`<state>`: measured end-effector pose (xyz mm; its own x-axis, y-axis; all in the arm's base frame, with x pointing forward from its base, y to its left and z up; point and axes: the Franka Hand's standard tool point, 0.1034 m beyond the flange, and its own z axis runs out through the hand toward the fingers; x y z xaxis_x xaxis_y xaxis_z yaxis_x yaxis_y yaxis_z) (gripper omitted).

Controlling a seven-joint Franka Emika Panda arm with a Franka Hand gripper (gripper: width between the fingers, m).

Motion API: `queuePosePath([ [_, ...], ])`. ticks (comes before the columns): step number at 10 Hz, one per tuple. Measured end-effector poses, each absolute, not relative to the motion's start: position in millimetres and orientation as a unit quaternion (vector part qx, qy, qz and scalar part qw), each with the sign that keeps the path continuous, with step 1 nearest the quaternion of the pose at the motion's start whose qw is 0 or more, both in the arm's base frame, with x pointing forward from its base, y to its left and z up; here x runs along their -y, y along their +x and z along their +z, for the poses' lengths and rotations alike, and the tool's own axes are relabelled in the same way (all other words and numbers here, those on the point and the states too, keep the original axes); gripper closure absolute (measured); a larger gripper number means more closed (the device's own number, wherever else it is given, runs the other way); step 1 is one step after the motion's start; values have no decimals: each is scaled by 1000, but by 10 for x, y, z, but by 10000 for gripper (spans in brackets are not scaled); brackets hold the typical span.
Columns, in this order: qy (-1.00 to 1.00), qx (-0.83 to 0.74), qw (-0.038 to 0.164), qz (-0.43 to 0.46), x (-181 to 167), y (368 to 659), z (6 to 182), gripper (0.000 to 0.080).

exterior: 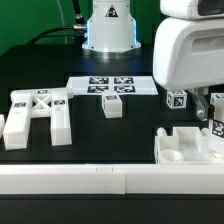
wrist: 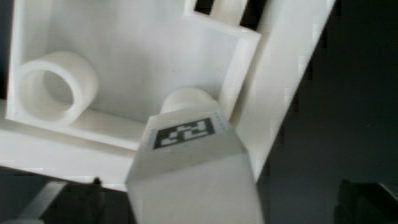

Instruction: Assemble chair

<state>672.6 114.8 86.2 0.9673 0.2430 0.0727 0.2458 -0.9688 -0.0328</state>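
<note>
This is a robotics lab bench. A white robot arm [exterior: 190, 55] hangs over a matte black table [exterior: 130, 130], and its base [exterior: 108, 30] stands well behind the fingers [exterior: 213, 104]. Well apart from the fingers, toward the exterior view's left, the marker board [exterior: 112, 86] lies flat. White plastic parts [exterior: 38, 115] carry similar black-and-white square tags. A white rail [exterior: 80, 182] borders the table edge in front of the fingers.
</note>
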Motion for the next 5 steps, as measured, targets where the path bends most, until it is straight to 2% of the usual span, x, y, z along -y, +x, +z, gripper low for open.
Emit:
queuePosePath([
  [2,-988,144,18,-47,-1084,6775,843,177],
  [4,-989,139,18,-46,-1086,6773,839,514],
  [5,-989,139,18,-46,-1084,6773,838,514],
])
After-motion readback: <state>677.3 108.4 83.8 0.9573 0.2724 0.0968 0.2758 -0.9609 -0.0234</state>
